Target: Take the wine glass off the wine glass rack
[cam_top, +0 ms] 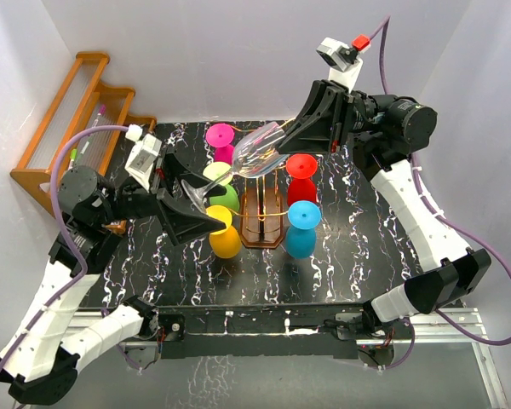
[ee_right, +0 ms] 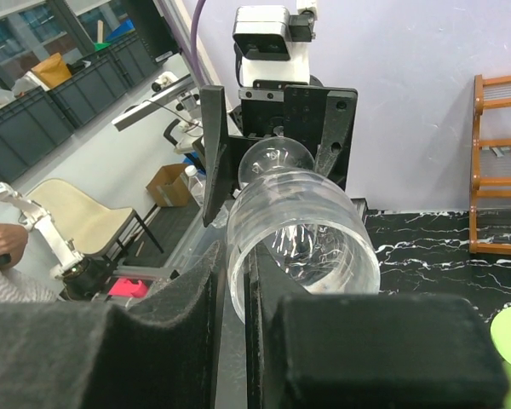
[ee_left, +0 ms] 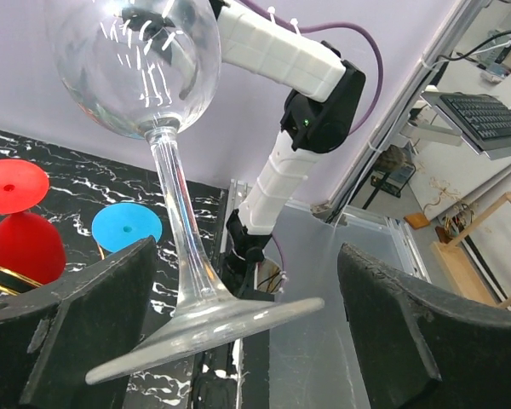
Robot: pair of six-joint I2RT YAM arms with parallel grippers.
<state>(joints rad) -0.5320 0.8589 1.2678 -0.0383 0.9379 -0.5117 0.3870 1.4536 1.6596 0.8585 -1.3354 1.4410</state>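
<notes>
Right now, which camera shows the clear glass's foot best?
Left wrist: the foot of the wine glass sits large and central between the open fingers of the left gripper. The top view shows it small and transparent. The right wrist view looks down the bowl, with the foot blurred behind it.

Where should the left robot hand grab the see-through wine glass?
Grip the wide foot of the wine glass by its opposite edges. The glass lies tilted, its bowl held by the right gripper, and the open left gripper straddles the foot, so close in from both sides there.
</notes>
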